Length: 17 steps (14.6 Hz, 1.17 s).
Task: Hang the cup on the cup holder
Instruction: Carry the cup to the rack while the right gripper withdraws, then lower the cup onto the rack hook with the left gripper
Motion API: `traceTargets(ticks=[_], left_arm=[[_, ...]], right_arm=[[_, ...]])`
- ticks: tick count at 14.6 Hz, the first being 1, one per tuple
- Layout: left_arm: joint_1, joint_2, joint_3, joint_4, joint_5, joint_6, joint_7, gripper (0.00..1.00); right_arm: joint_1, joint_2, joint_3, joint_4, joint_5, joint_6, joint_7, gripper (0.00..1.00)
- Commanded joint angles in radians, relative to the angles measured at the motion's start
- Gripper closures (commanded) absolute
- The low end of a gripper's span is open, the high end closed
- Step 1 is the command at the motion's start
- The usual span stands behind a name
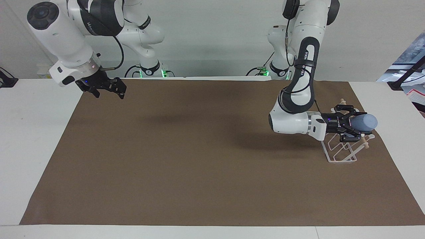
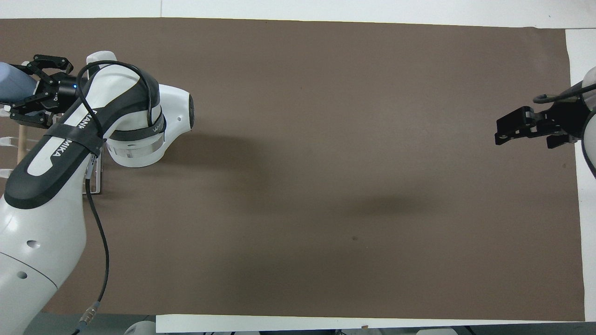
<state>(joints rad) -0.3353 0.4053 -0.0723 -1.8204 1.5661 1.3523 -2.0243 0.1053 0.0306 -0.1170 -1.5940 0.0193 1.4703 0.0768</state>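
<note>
The light-blue cup (image 1: 367, 122) lies on its side in my left gripper (image 1: 353, 123), which is shut on it and holds it over the white wire cup holder (image 1: 342, 153). The cup's closed end points toward the left arm's end of the table. The cup sits just above the holder's wooden dowel; I cannot tell if they touch. In the overhead view the cup (image 2: 11, 86) and left gripper (image 2: 35, 90) sit at the frame's edge, over the holder's dowel (image 2: 21, 144). My right gripper (image 1: 105, 88) is open and empty, raised over the mat's corner at the right arm's end; it also shows in the overhead view (image 2: 510, 129).
A brown mat (image 1: 206, 159) covers most of the white table (image 1: 33, 132). The left arm's forearm (image 1: 292, 121) reaches level over the mat beside the holder.
</note>
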Motion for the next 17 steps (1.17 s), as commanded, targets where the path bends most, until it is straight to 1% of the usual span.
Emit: traceTargets(ticks=[1, 2, 3, 4, 5, 6, 7, 8, 9, 10, 11, 12, 13, 14, 15, 16, 17], left_arm=[[0.002, 0.010, -0.001, 0.004, -0.034, 0.034, -0.052, 1.00], [0.005, 0.053, 0.003, 0.012, -0.031, 0.030, -0.085, 1.00], [0.021, 0.075, 0.000, 0.015, -0.028, 0.031, -0.103, 1.00], [0.025, 0.085, 0.000, 0.016, -0.026, 0.031, -0.114, 1.00], [0.028, 0.096, 0.000, 0.016, -0.025, 0.031, -0.129, 1.00], [0.033, 0.122, 0.000, 0.027, -0.023, 0.034, -0.146, 1.00], [0.035, 0.150, 0.000, 0.052, -0.024, 0.034, -0.157, 1.00], [0.035, 0.161, -0.001, 0.067, -0.028, 0.040, -0.155, 0.92], [0.036, 0.165, -0.001, 0.085, -0.034, 0.063, -0.146, 0.36], [0.038, 0.167, -0.001, 0.099, -0.034, 0.098, -0.140, 0.01], [0.042, 0.165, -0.001, 0.108, -0.032, 0.111, -0.137, 0.00], [0.041, 0.133, -0.004, 0.110, -0.035, 0.120, -0.119, 0.00], [0.036, 0.068, -0.024, 0.099, -0.081, 0.142, -0.096, 0.00], [0.027, 0.029, -0.036, 0.096, -0.172, 0.139, -0.080, 0.00], [0.012, 0.015, -0.035, 0.104, -0.201, 0.134, -0.070, 0.00], [0.010, -0.012, -0.037, 0.105, -0.204, 0.131, -0.051, 0.00], [0.012, -0.061, -0.043, 0.098, -0.221, 0.137, 0.019, 0.00]], right_arm=[[-0.065, -0.009, 0.069, -0.004, -0.037, 0.011, 0.008, 0.01], [-0.078, -0.008, 0.080, 0.005, -0.051, 0.031, 0.003, 0.01], [-0.078, -0.009, 0.082, 0.009, -0.062, 0.030, 0.001, 0.01], [-0.081, -0.027, 0.088, -0.003, -0.064, 0.016, 0.005, 0.01], [-0.108, -0.058, 0.115, -0.023, -0.064, 0.002, 0.011, 0.01], [-0.157, -0.060, 0.164, -0.030, -0.064, 0.016, 0.008, 0.01], [-0.165, -0.057, 0.165, -0.029, -0.062, 0.037, 0.002, 0.01], [-0.162, -0.057, 0.152, -0.029, -0.062, 0.050, 0.001, 0.01], [-0.160, -0.055, 0.149, -0.023, -0.064, 0.045, 0.001, 0.01], [-0.160, -0.054, 0.146, -0.020, -0.064, 0.041, -0.002, 0.01], [-0.164, -0.051, 0.140, -0.020, -0.062, 0.041, -0.002, 0.01], [-0.171, -0.049, 0.142, -0.020, -0.061, 0.039, -0.002, 0.01], [-0.171, -0.049, 0.139, -0.018, -0.059, 0.038, -0.003, 0.01], [-0.171, -0.054, 0.138, -0.020, -0.059, 0.038, 0.001, 0.01], [-0.171, -0.058, 0.140, -0.026, -0.058, 0.038, 0.000, 0.01], [-0.171, -0.063, 0.140, -0.033, -0.047, 0.036, 0.000, 0.01], [-0.168, -0.064, 0.140, -0.037, -0.047, 0.035, 0.000, 0.01]])
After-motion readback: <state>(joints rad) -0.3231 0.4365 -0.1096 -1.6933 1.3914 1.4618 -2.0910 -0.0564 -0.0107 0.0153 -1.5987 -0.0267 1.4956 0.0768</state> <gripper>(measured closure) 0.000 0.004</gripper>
